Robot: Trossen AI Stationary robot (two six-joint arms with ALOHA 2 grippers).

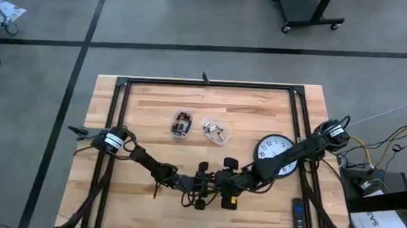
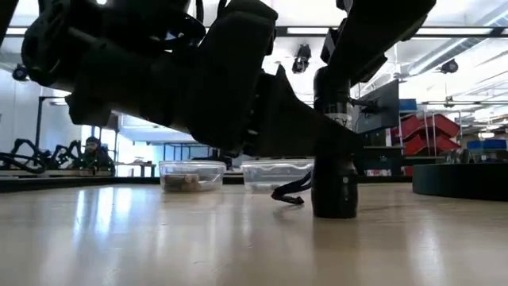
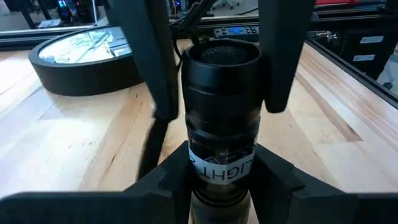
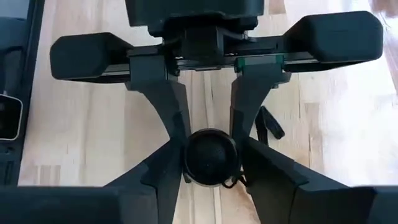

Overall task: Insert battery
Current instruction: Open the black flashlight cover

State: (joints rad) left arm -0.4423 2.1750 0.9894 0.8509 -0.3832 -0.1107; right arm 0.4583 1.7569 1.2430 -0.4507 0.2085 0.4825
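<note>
A black flashlight (image 2: pixel 335 191) stands upright on the wooden table (image 1: pixel 148 104) near its front middle. A white band with lettering (image 3: pixel 222 167) runs round its body. My left gripper (image 3: pixel 214 177) is shut on the body. My right gripper (image 4: pixel 211 167) is shut on the top end from above. In the high view both grippers (image 1: pixel 213 188) meet over the flashlight and hide it. No battery shows plainly. My left gripper pinches the flashlight's body at the white lettered band (image 3: pixel 211 169) between its two fingers. The fingers come level, from the table's left side, and lie across the body. The flashlight stands upright with its foot (image 2: pixel 335 213) on the table. My right gripper has its two fingers (image 3: pixel 283 62) on opposite sides of the flashlight's round top end (image 4: pixel 211 155). They come from above, pointing down along the flashlight. How far down the fingers reach on the far side is hidden by the flashlight.
Two clear plastic tubs (image 1: pixel 182 125) (image 1: pixel 215 131) with small parts stand behind the grippers. A round wall clock (image 1: pixel 276 149) lies face up on the right, and a remote control (image 1: pixel 297 215) is at the front right. A black metal frame (image 1: pixel 205 85) borders the table.
</note>
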